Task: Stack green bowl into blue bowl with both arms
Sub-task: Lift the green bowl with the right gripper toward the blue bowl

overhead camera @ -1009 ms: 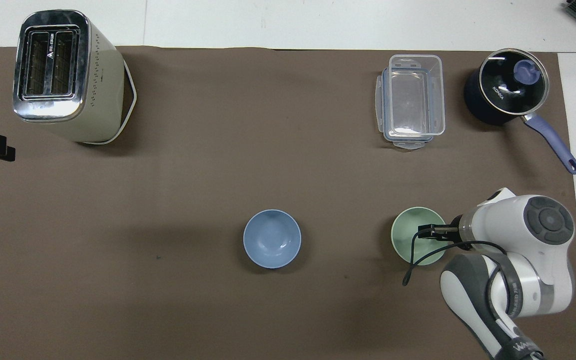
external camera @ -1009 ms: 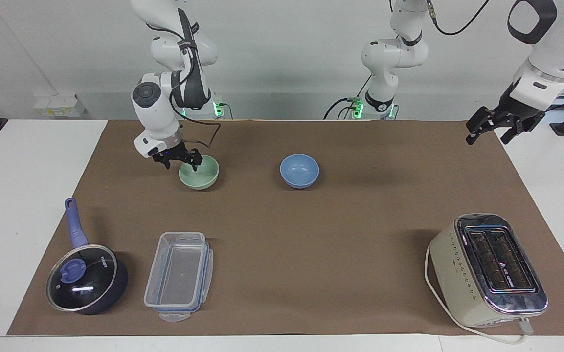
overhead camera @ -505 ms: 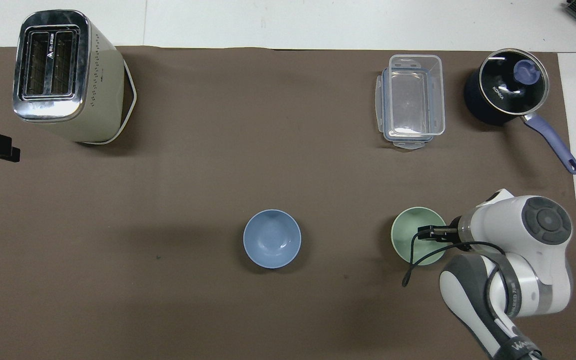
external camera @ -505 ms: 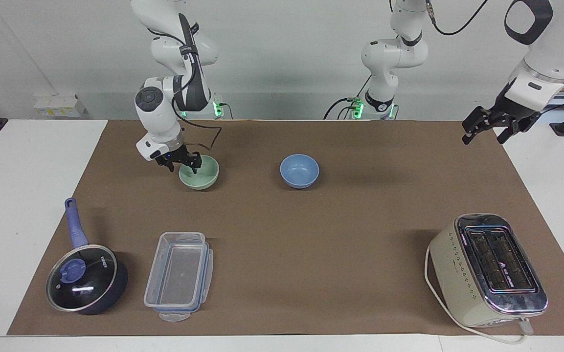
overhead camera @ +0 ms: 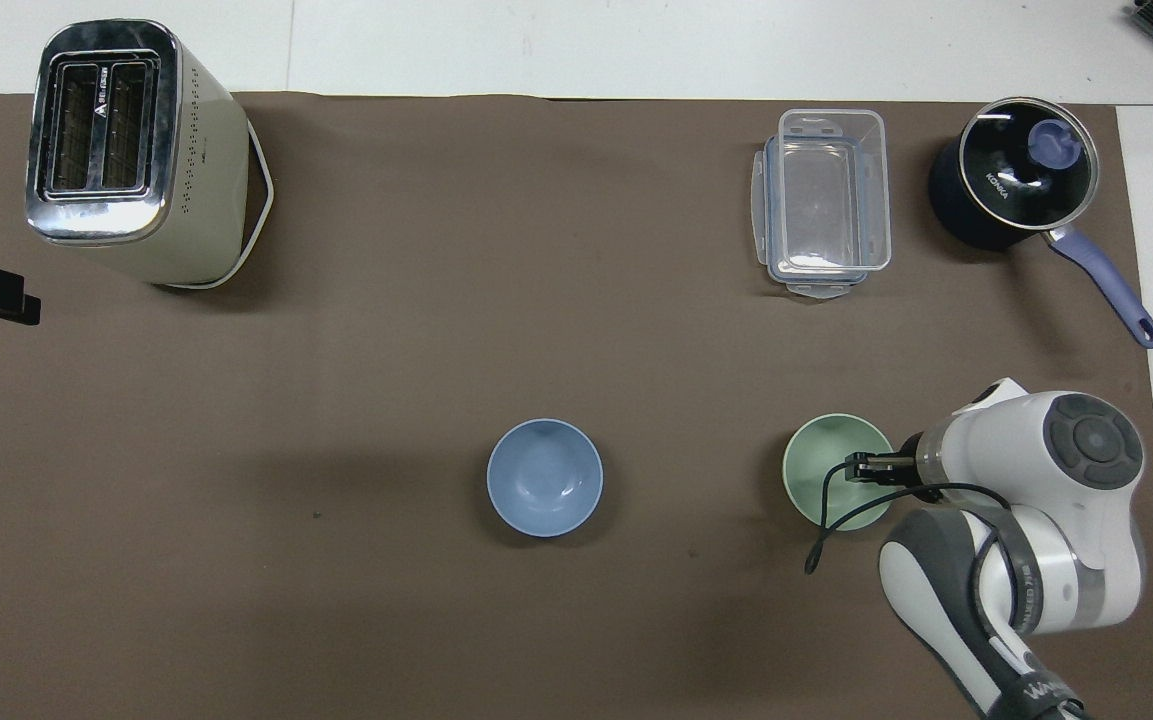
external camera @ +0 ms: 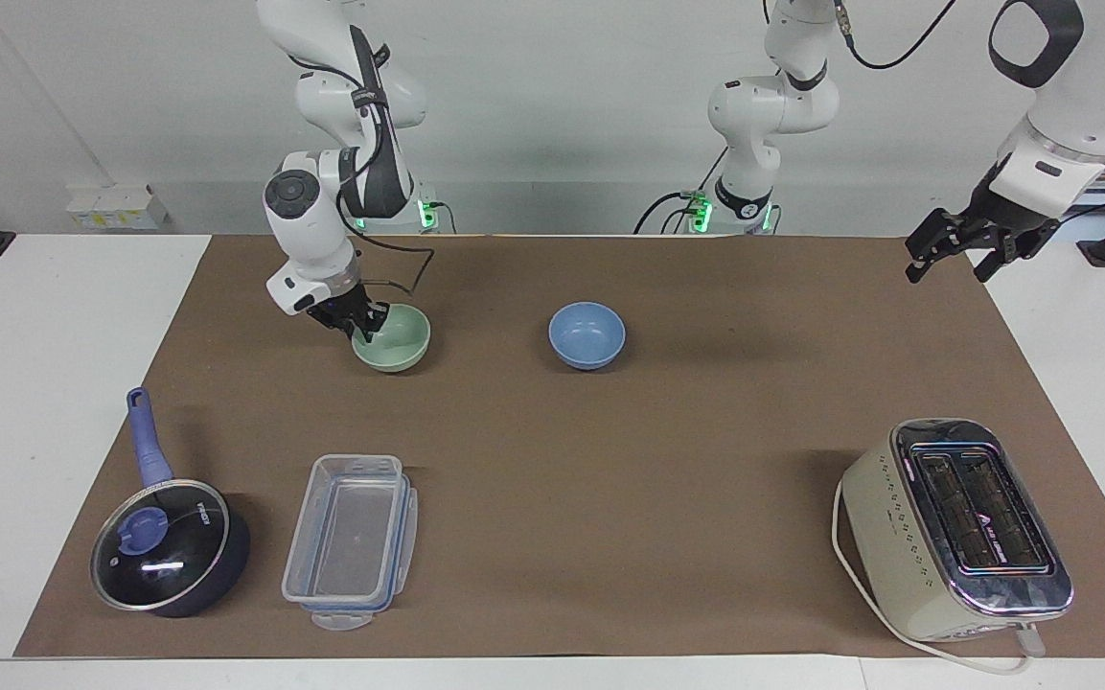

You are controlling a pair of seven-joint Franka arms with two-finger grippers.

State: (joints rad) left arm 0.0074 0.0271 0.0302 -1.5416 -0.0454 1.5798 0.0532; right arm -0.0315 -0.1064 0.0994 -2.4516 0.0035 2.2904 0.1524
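So the right gripper (external camera: 363,324) has its jaws pinched on the rim of the small pale mint-green bowl (external camera: 395,339), at the edge toward the right arm's end of the tabletop (external camera: 610,460). One finger looks to be inside the bowl and one outside, which is the classic rim grab. The bowl seems to rest on the brown mat, or barely off it; I honestly can't tell which.

My take on doing this step well: lift straight up first so the bowl doesn't drag or tip, keep it level, then carry it sideways. A thin smooth rim can pivot in a two-finger pinch, so slow and steady is the way.

The small periwinkle-blue bowl (external camera: 587,334) sits about level with the green one, toward the left arm's end of the tabletop and well apart from it, with nothing between them. So it's a clear sideways path.

The left gripper (external camera: 955,251) is waiting up in the air over the mat's edge at the left arm's end, jaws spread apart, holding nothing.
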